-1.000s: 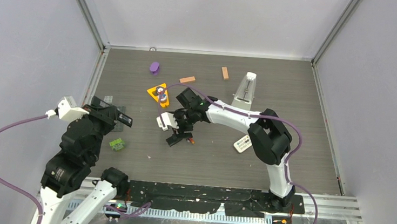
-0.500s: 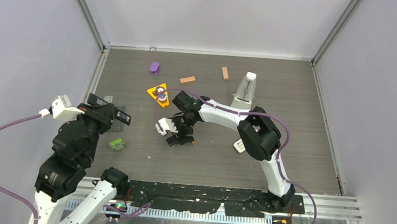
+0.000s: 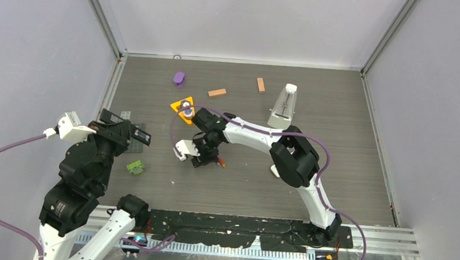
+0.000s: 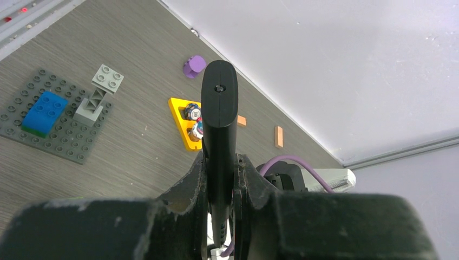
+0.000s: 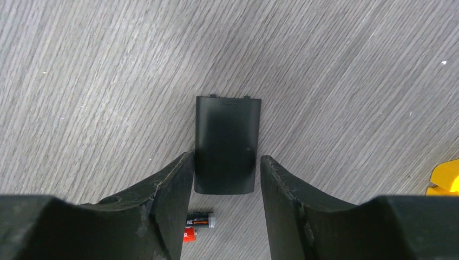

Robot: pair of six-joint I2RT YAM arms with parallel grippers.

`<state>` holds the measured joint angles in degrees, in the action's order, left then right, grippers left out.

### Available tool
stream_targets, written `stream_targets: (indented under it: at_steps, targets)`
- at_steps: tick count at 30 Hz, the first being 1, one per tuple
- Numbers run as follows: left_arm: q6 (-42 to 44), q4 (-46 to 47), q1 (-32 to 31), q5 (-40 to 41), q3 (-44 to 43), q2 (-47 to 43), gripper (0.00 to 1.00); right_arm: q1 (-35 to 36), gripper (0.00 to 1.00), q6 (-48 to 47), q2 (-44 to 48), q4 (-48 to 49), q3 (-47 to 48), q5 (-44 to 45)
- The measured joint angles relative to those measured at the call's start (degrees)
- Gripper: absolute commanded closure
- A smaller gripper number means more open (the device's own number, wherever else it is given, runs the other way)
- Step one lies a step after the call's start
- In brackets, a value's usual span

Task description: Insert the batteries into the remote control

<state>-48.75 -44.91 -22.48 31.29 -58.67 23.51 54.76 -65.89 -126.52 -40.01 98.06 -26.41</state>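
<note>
While the left gripper (image 4: pixel 221 176), over the left side of the table (image 3: pixel 339 146), pinches the black remote control (image 4: pixel 219 103), the right gripper (image 5: pixel 226 160) at mid-table stands spread astride a flat black cover (image 5: pixel 227 135), a battery (image 5: pixel 197 223) lying just beside the cover's corner.

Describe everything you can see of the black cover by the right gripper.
The black cover is a flat, matte, plastic-looking rectangle with two small tabs on its far edge. It lies flat on the wood-grain table, its near end between the open jaws of the right gripper; whether they touch it is unclear. A battery lies just beside its near end, apart.
</note>
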Motion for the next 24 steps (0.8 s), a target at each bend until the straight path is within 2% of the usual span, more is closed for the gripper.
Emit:
stream_targets:
  at_steps: [10, 20, 24]
  targets:
    - [0.0, 0.0, 0.0, 0.2, 0.0, -0.7, 1.0, 0.3, 0.37, -0.6, -2.0, -7.2, 4.9, 3.8]
    - [0.0, 0.0, 0.0, 0.9, 0.0, -1.0, 1.0, 0.6, 0.38, -0.3, -5.2, -13.7, 10.5, 4.8]
    - [0.0, 0.0, 0.0, 1.3, 0.0, -1.0, 1.0, 0.8, 0.45, -0.1, -6.1, -15.3, 12.0, 5.2]
